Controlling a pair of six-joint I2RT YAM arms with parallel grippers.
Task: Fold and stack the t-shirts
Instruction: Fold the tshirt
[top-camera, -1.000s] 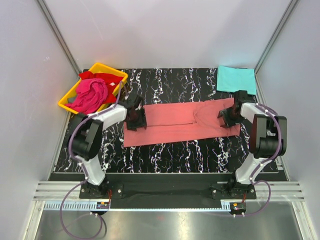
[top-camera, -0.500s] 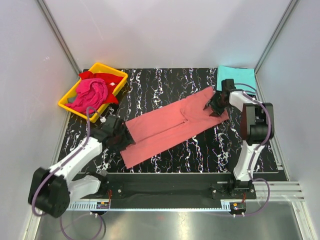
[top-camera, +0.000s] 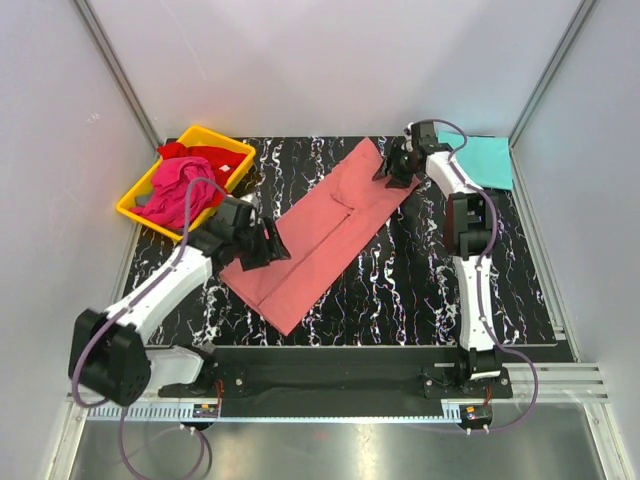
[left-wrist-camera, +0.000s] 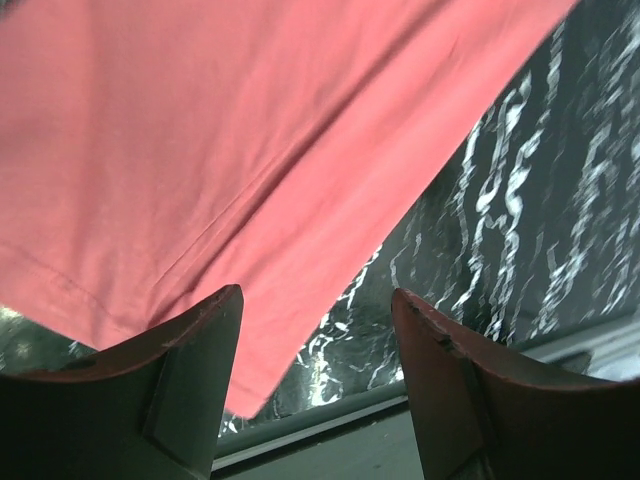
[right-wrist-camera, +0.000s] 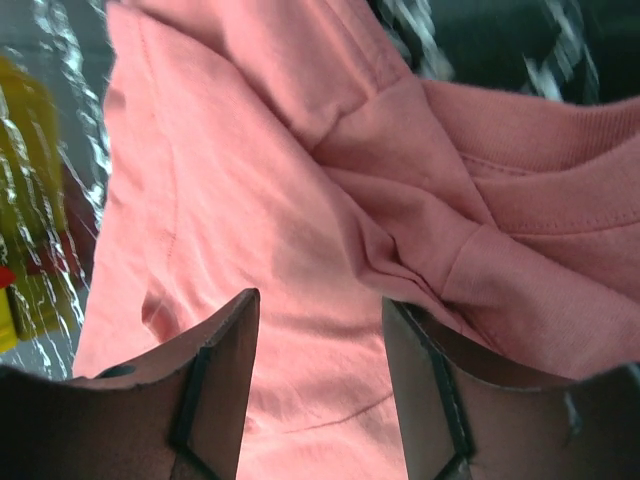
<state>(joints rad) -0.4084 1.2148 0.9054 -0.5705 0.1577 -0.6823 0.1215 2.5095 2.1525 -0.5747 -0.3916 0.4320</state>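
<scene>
While your two tools sit at opposite ends of it, the salmon-pink shirt (top-camera: 320, 235) lies flat on the bench (top-camera: 400, 290) as a long, narrow band, folded lengthwise, with a straight fold edge running down its middle. Its long axis runs on a diagonal, from the near left up to the far right. The stitched hem (left-wrist-camera: 60, 285) is at the near-left end, and the ribbed collar (right-wrist-camera: 560, 220) points far right, toward the turquoise shirt (top-camera: 487, 160), which lies folded into a neat rectangle in the far-right corner. The cloth is a soft, matte knit, smooth along most of its length but gathered into small creases beside the collar. Under it the bench is glossy black with white marble veining. Your left tool (top-camera: 262, 243) is at the left edge of the hem end, its dark fingers standing apart with flat cloth showing in the gap. Your right tool (top-camera: 390, 168) is at the collar end, likewise spread, with the bunched cloth between its fingers. You cannot tell from these views whether the right tool presses on the fabric; the left one is raised clear of it. At the far left, the rectangular yellow tray (top-camera: 215, 135) holds the magenta shirt (top-camera: 180, 190) and the red shirt (top-camera: 215, 158), both crumpled in a heap.
</scene>
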